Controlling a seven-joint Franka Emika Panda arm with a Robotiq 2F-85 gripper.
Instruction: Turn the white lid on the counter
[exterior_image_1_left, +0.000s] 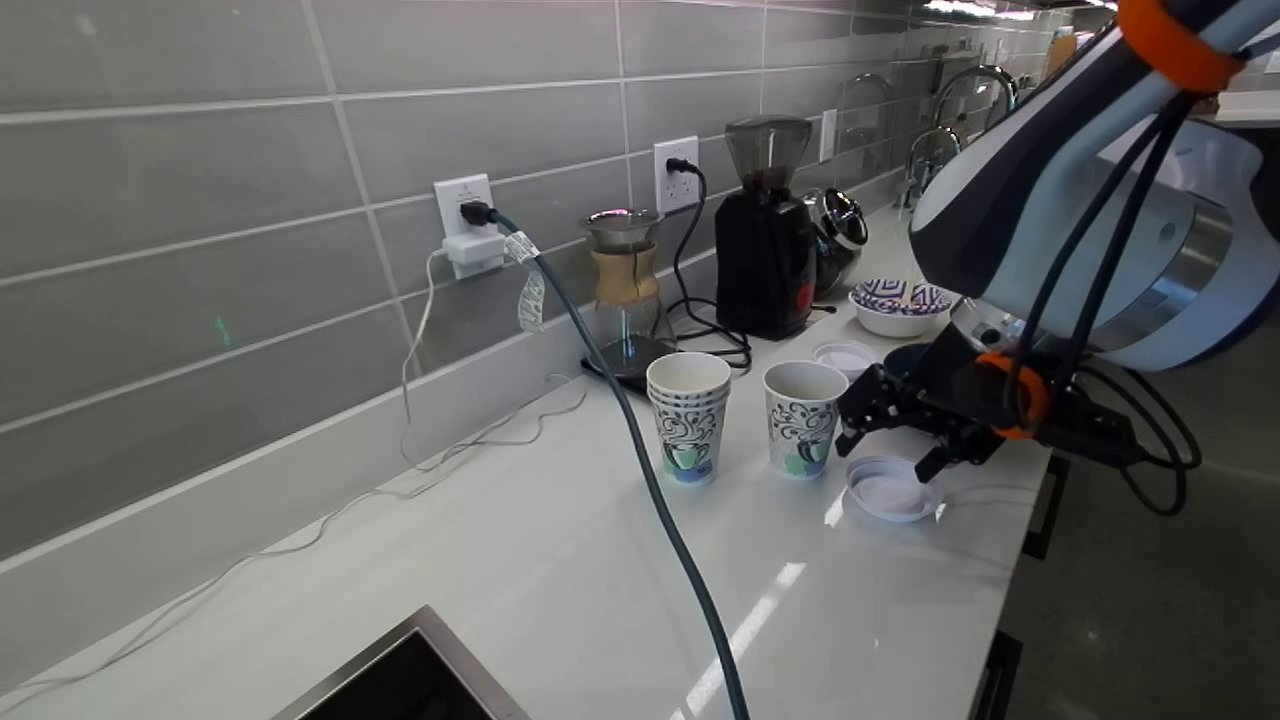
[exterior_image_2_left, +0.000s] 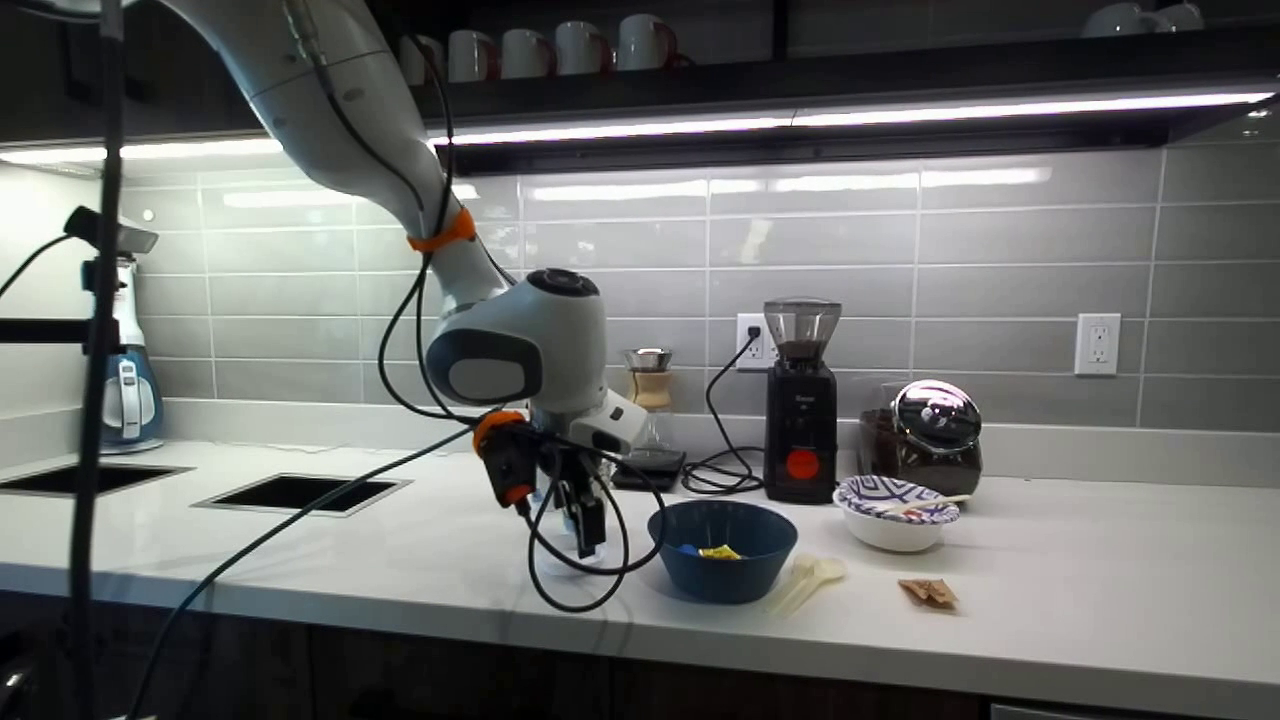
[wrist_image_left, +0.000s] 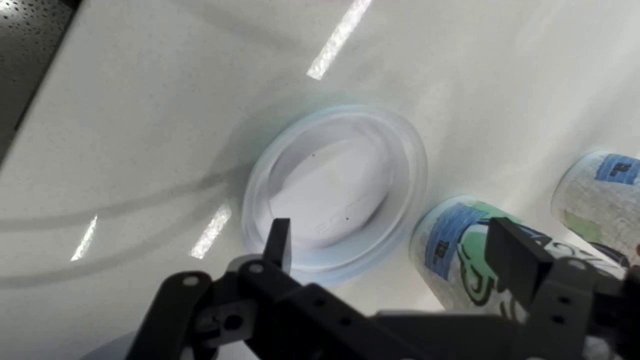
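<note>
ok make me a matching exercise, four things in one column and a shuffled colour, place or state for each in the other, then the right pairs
Column one
1. hand
2. white lid nearest the hand
3. dark blue bowl
4. coffee grinder

Column two
A. has something yellow inside
B. black, with a round orange-red spot on its front
C. open, holding nothing
D. lying on the counter beside a paper cup

Right pairs: 1-C, 2-D, 3-A, 4-B

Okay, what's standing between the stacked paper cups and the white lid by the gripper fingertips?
An exterior view shows it: one paper cup stands between the stacked cups and the white lid.
</note>
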